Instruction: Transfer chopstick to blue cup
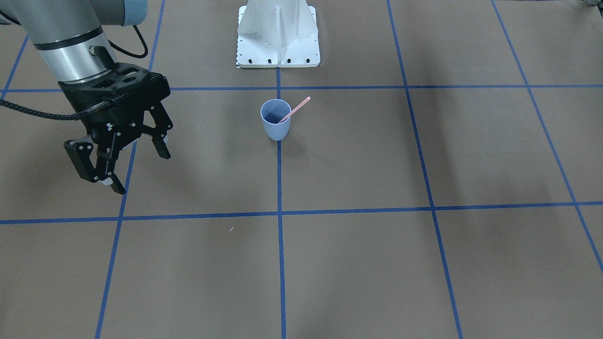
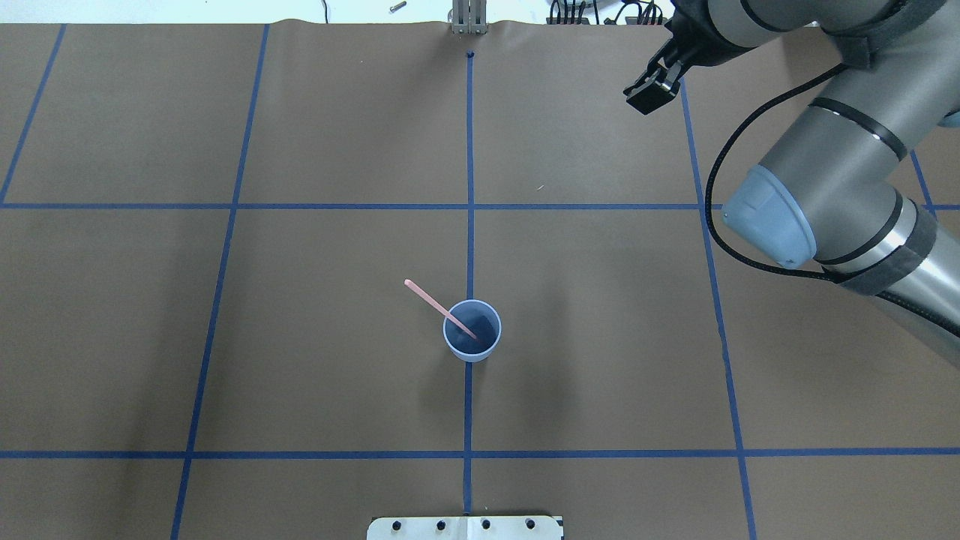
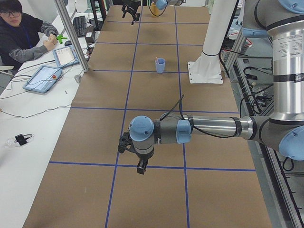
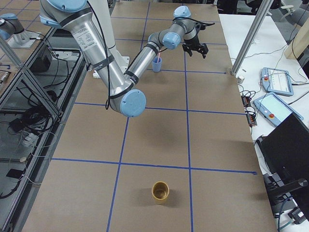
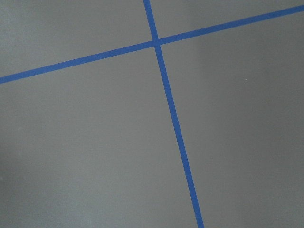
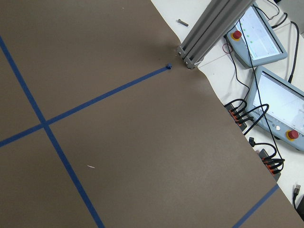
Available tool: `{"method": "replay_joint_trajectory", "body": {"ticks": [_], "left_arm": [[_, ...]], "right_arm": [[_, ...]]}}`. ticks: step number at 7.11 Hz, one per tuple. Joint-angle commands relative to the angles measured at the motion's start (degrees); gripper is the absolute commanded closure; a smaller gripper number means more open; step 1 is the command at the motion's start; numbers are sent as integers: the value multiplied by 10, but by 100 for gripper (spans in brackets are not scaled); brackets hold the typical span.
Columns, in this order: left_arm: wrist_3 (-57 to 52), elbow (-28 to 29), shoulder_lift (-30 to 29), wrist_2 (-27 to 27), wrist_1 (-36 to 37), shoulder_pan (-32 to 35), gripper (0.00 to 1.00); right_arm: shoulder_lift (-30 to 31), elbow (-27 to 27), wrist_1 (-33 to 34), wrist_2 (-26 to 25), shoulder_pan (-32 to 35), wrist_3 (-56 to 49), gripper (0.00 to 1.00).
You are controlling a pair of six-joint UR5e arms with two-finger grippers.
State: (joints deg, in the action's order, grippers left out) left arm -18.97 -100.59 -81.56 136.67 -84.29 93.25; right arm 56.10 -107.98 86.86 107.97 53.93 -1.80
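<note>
Pale-pink, thin and straight, the chopstick (image 1: 297, 108) stands inside the small, handleless, light-blue cup (image 1: 275, 125). Its lower end is in the cup and its upper end leans over the rim, pointing away from the cup toward the robot's left. The blue cup stands upright on the brown paper-covered counter (image 1: 377, 259), on a blue tape line just in front of the white robot base (image 1: 278, 33).

The right gripper (image 1: 141, 172) hangs well apart from the blue cup, on the cup's right-arm side. Its fingers (image 1: 162, 146) are spread apart and hold nothing. The left gripper (image 3: 140, 166) is far from the blue cup toward the counter's left end. Its fingers are open and hold nothing.

Judged from this layout, the placement is complete and only the retreat remains. To do it well:

1. Keep the right arm high and away from the blue cup.
2. Route no link across the protruding end of the chopstick. The cup looks light, and a brush on the leaning stick could lever it over.
3. Leave the fingers spread, since nothing needs holding.
</note>
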Motion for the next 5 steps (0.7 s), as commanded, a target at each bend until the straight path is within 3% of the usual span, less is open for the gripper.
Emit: {"method": "replay_joint_trajectory", "body": {"ticks": [1,5], "left_arm": [[0,0,0,0,0,0,1],[0,1,2,0,0,0,1]], "right_arm": [[6,7,0,-8,5,-24,0],[18,27,6,-91,0,-104,1]]}}
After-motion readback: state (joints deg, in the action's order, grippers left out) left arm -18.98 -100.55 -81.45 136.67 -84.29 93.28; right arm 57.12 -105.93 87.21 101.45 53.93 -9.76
